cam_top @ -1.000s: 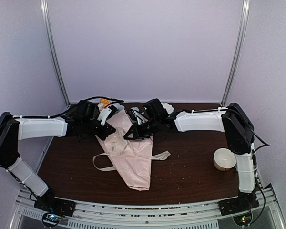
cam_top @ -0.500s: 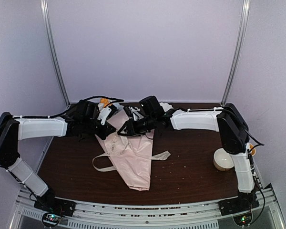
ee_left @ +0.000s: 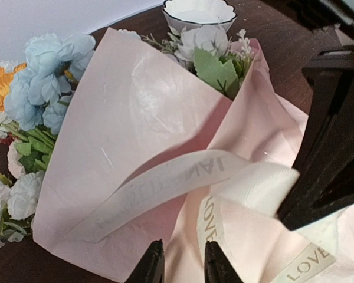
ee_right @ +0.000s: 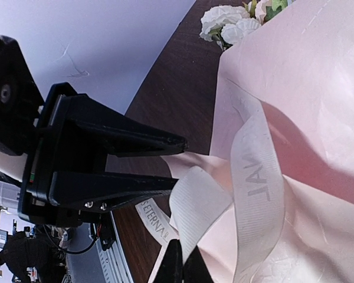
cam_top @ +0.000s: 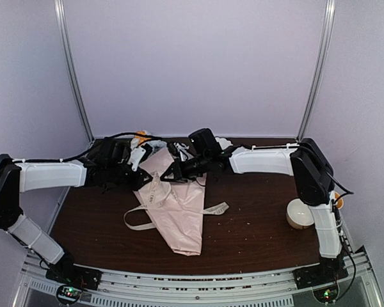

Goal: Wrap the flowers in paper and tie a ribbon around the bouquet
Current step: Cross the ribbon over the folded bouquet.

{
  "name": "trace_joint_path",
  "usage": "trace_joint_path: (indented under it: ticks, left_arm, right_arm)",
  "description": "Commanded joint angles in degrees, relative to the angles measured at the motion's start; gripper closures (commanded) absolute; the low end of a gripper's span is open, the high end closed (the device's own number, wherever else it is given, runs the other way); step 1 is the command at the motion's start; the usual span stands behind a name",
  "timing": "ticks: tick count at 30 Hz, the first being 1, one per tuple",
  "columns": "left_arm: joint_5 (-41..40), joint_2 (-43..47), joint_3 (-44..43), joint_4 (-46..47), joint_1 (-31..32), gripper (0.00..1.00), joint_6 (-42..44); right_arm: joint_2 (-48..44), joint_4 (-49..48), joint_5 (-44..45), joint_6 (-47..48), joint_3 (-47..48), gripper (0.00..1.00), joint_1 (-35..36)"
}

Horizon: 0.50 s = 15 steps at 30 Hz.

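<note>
The bouquet lies on the table: flowers (cam_top: 141, 139) at the back, wrapped in a cone of pink paper (cam_top: 179, 217) whose tip points to the front. The cream ribbon (cam_top: 136, 220) loops around the cone's upper part, its ends trailing left and right. In the right wrist view my right gripper (ee_right: 183, 268) is shut on a fold of ribbon (ee_right: 200, 200) just over the paper (ee_right: 307, 76). My left gripper (ee_left: 182, 265) is open, its tips over the paper (ee_left: 130, 118) beside the lettered ribbon (ee_left: 165, 183). Blue and white flowers (ee_left: 50, 76) stick out at the cone's mouth.
A white bowl (cam_top: 301, 213) stands on the table at the right, near the right arm's base. Both arms reach inward and meet over the bouquet at the back centre (cam_top: 157, 173). The booth's walls close off the back and the sides.
My right gripper moved left to the ribbon over the cone and shut on it. My left gripper went from shut to open and drew back slightly to the left.
</note>
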<state>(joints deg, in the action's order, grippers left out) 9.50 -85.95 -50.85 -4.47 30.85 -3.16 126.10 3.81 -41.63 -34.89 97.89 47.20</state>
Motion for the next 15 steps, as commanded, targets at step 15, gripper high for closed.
trace_joint_path:
  ticks: [15]
  left_arm:
    - [1.1, 2.4, 3.1, -2.3, -4.9, 0.41, -3.1]
  right_arm:
    - [-6.5, 1.4, -1.0, 2.7, -0.7, 1.0, -0.7]
